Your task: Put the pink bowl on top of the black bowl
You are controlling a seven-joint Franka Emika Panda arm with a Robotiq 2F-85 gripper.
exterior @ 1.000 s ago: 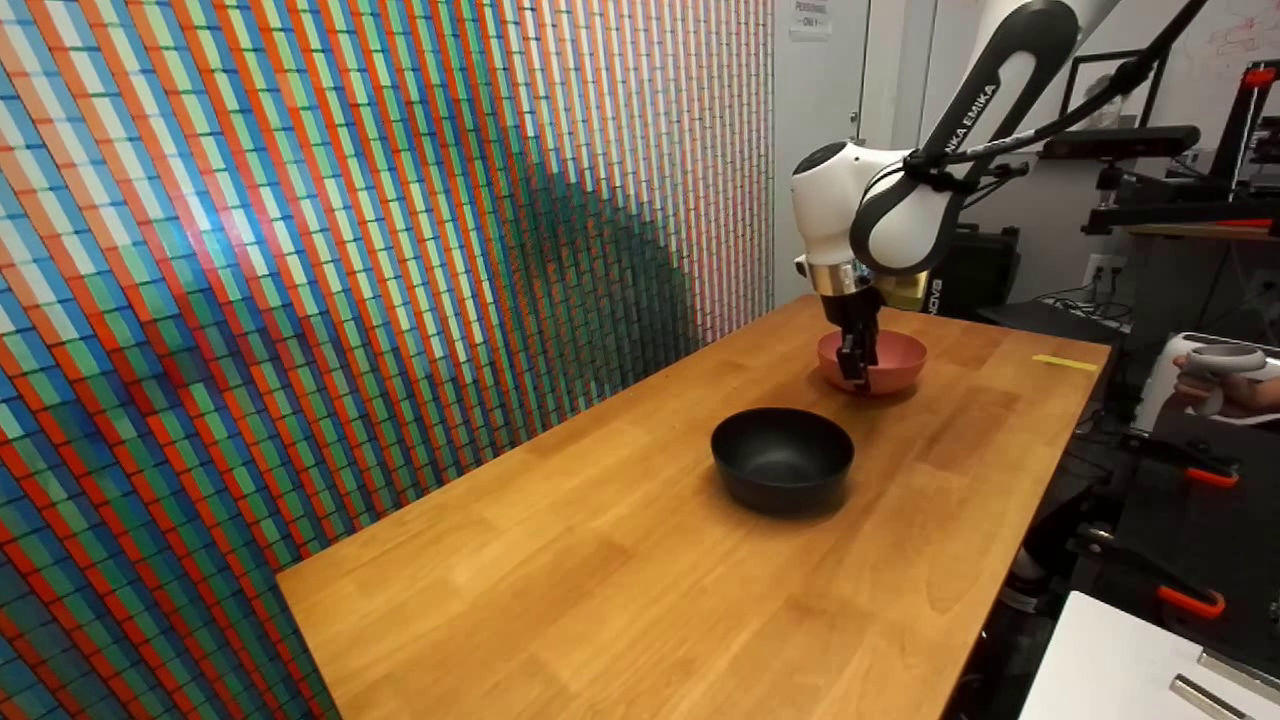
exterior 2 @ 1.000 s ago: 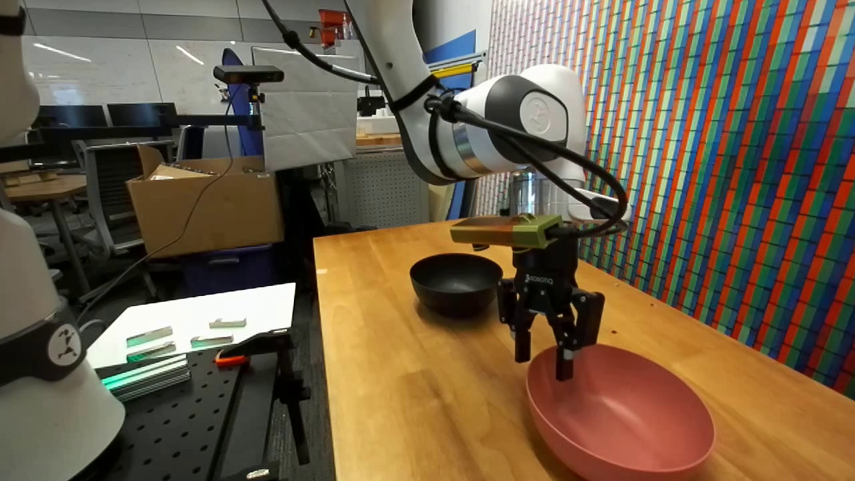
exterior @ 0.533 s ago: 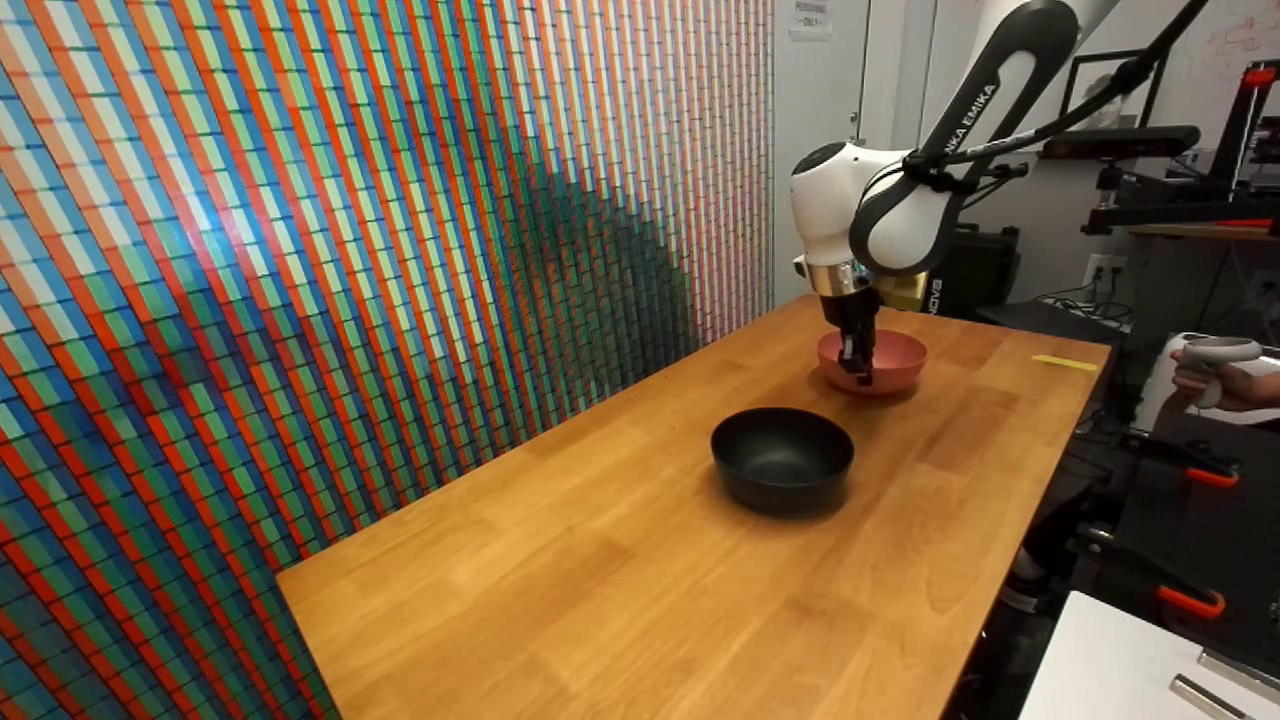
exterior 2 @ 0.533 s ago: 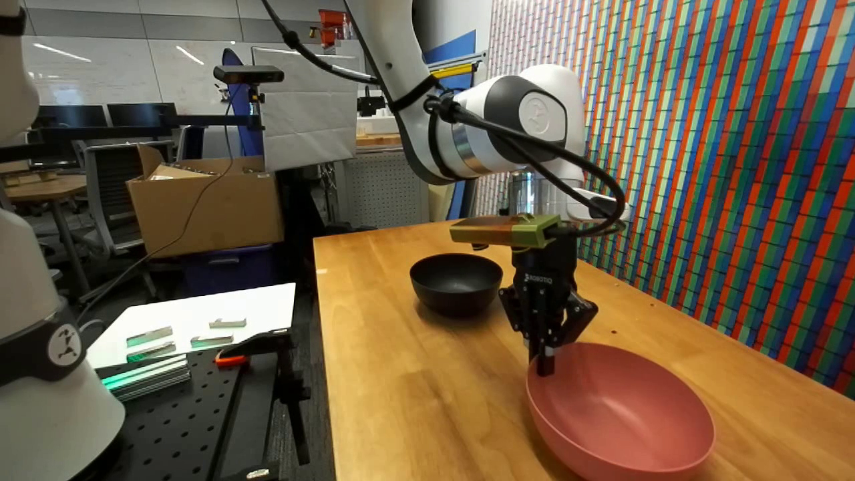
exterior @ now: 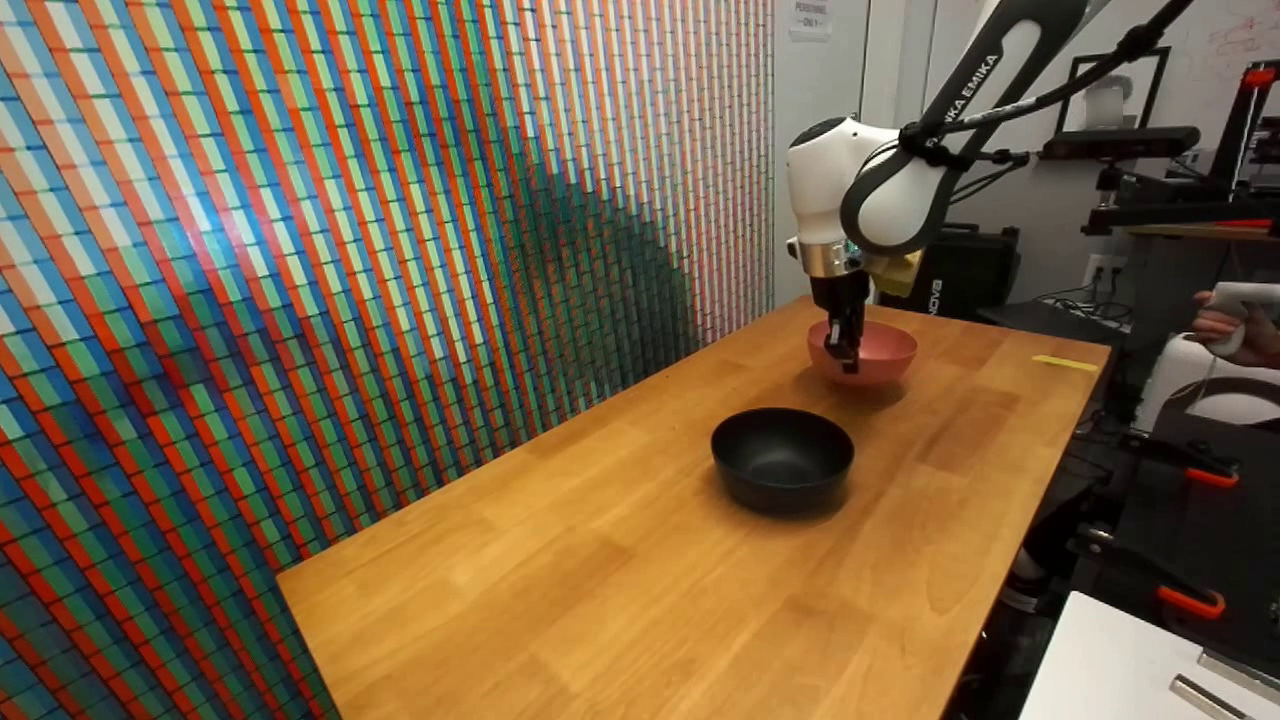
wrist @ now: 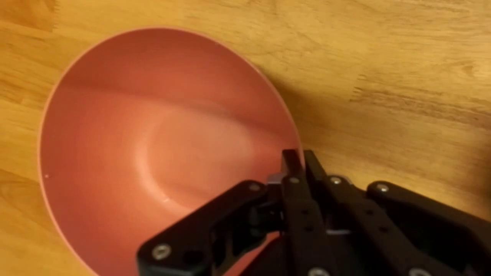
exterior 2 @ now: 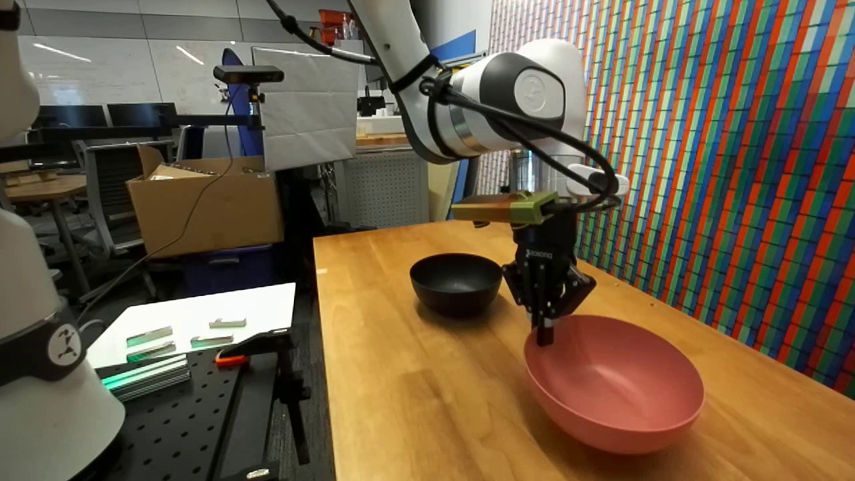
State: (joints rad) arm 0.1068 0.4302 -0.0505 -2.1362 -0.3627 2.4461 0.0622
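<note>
1. The claw pinches the rim of the pink bowl, one tip inside, one outside.
2. The pink bowl seems just above the desk, not over the black bowl yet.
3. It looks light, hard, maybe slippery; the thin rim is good to grab.

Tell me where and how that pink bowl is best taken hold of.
Probably by the rim on the side facing the black bowl, coming down from above. The pink bowl opens upward and is thin at that edge, so it can be pinched inside and out, as the gripper does now.
</note>
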